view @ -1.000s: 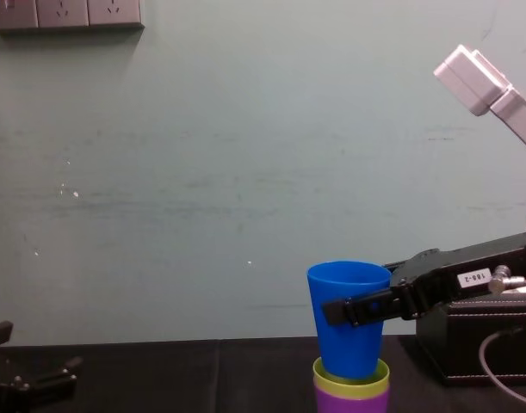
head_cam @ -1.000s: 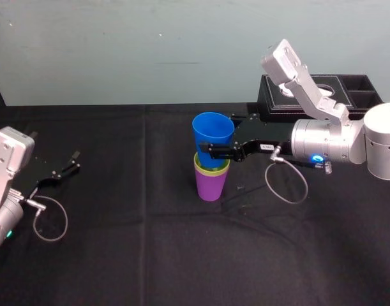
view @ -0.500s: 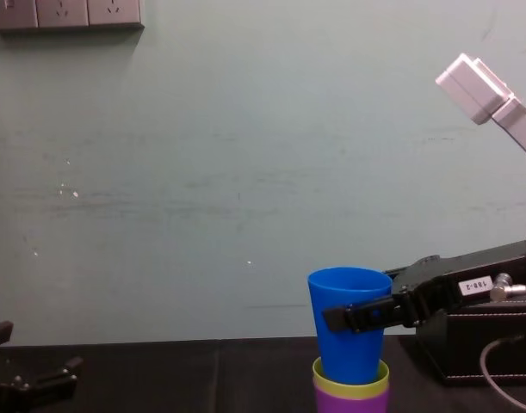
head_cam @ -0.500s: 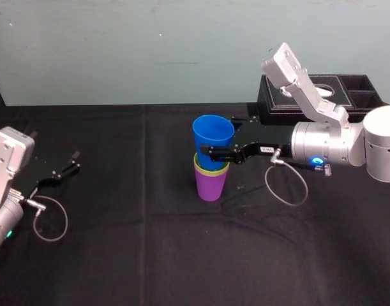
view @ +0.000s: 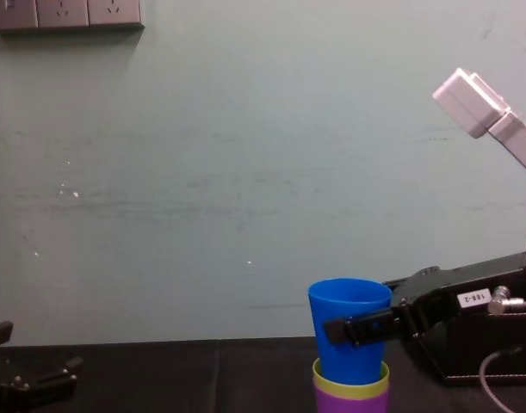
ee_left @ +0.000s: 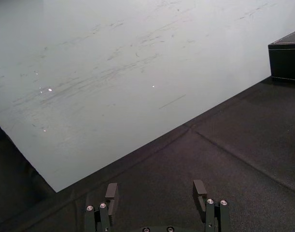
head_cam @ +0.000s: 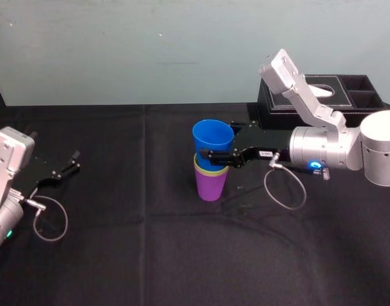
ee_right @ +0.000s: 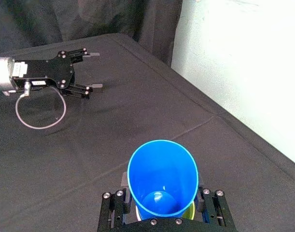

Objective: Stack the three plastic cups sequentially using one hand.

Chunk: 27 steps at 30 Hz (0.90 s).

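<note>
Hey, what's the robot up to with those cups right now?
The right gripper is clamped on the blue cup, holding it partly seated in the yellow-green cup, which sits nested in the purple cup on the black table. It has not let go yet. The left gripper is parked open at the table's left side.
</note>
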Each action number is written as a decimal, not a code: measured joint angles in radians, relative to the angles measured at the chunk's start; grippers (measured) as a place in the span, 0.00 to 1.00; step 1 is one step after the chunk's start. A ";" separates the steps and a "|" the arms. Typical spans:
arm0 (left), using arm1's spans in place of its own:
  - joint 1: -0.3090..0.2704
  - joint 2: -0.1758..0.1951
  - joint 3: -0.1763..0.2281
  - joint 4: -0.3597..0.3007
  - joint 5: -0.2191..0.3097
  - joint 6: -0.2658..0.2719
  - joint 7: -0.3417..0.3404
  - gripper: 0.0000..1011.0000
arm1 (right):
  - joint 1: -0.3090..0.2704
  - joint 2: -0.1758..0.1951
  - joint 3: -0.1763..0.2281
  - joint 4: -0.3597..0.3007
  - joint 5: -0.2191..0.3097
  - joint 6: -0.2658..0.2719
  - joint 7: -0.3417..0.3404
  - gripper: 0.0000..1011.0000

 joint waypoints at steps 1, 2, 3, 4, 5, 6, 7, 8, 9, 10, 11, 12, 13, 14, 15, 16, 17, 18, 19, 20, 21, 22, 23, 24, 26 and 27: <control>0.000 0.000 0.000 0.000 0.000 0.000 0.000 1.00 | -0.001 0.000 0.000 0.001 -0.001 0.000 -0.001 0.72; 0.000 0.000 0.000 0.000 0.000 0.000 0.000 1.00 | -0.001 -0.001 0.000 0.001 -0.002 0.000 -0.001 0.72; 0.000 0.000 0.000 0.000 0.000 0.000 0.000 1.00 | -0.002 -0.002 0.000 0.002 -0.002 0.000 -0.002 0.72; 0.000 0.000 0.000 0.000 0.000 0.000 0.000 1.00 | -0.002 -0.002 0.001 0.002 -0.003 0.000 -0.003 0.72; 0.000 0.000 0.000 0.000 0.000 0.000 0.000 1.00 | -0.003 -0.003 0.001 0.003 -0.004 0.001 -0.006 0.72; 0.000 0.000 0.000 0.000 0.000 0.000 0.000 1.00 | -0.003 -0.004 0.001 0.003 -0.004 0.001 -0.006 0.72; 0.000 0.000 0.000 0.000 0.000 0.000 0.000 1.00 | -0.003 -0.004 0.001 0.003 -0.004 0.001 -0.006 0.72; 0.000 0.000 0.000 0.000 0.000 0.000 0.000 1.00 | -0.003 -0.003 0.001 0.003 -0.004 0.001 -0.007 0.72; 0.000 0.000 0.000 0.000 0.000 0.000 0.000 1.00 | -0.003 -0.003 0.001 0.003 -0.004 0.001 -0.007 0.72; 0.000 0.000 0.000 0.000 0.000 0.000 0.000 1.00 | -0.003 -0.003 0.001 0.003 -0.004 0.001 -0.007 0.72; 0.000 0.000 0.000 0.000 0.000 0.000 0.000 1.00 | -0.003 -0.003 0.001 0.003 -0.004 0.001 -0.007 0.72; 0.000 0.000 0.000 0.000 0.000 0.000 0.000 1.00 | -0.003 -0.003 0.002 0.003 -0.004 0.001 -0.007 0.72; 0.000 0.000 0.000 0.000 0.000 0.000 0.000 1.00 | -0.003 -0.003 0.002 0.003 -0.004 0.001 -0.007 0.72; 0.000 0.000 0.000 0.000 0.000 0.000 0.000 1.00 | -0.003 -0.003 0.002 0.003 -0.004 0.001 -0.007 0.72; 0.000 0.000 0.000 0.000 0.000 0.000 0.000 1.00 | -0.003 -0.003 0.002 0.003 -0.004 0.001 -0.007 0.72; 0.000 0.000 0.000 0.000 0.000 0.000 0.000 1.00 | -0.003 -0.003 0.002 0.003 -0.004 0.001 -0.007 0.74; 0.000 0.000 0.000 0.000 0.000 0.000 0.000 1.00 | -0.003 -0.003 0.002 0.003 -0.004 0.001 -0.007 0.75; 0.000 0.000 0.000 0.000 0.000 0.000 0.000 1.00 | -0.003 -0.003 0.002 0.003 -0.004 0.001 -0.007 0.76; 0.000 0.000 0.000 0.000 0.000 0.000 0.000 1.00 | -0.003 -0.003 0.002 0.003 -0.004 0.001 -0.007 0.78; 0.000 0.000 0.000 0.000 0.000 0.000 0.000 1.00 | -0.003 -0.002 0.002 0.003 -0.004 0.001 -0.007 0.82; 0.000 0.000 0.000 0.000 0.000 0.000 0.000 1.00 | -0.003 -0.002 0.002 0.003 -0.004 0.002 -0.006 0.84; 0.000 0.000 0.000 0.000 0.000 0.000 0.000 1.00 | -0.003 -0.002 0.002 0.003 -0.004 0.002 -0.006 0.86; 0.000 0.000 0.000 0.000 0.000 0.000 0.000 1.00 | -0.003 -0.002 0.002 0.003 -0.004 0.002 -0.006 0.87; 0.000 0.000 0.000 0.000 0.000 0.000 0.000 1.00 | -0.003 -0.002 0.002 0.003 -0.004 0.002 -0.006 0.91; 0.000 0.000 0.000 0.000 0.000 0.000 0.000 1.00 | -0.003 -0.002 0.002 0.003 -0.003 0.002 -0.006 0.96; 0.000 0.000 0.000 0.000 0.000 0.000 0.000 1.00 | -0.003 -0.002 0.002 0.003 -0.003 0.002 -0.006 0.99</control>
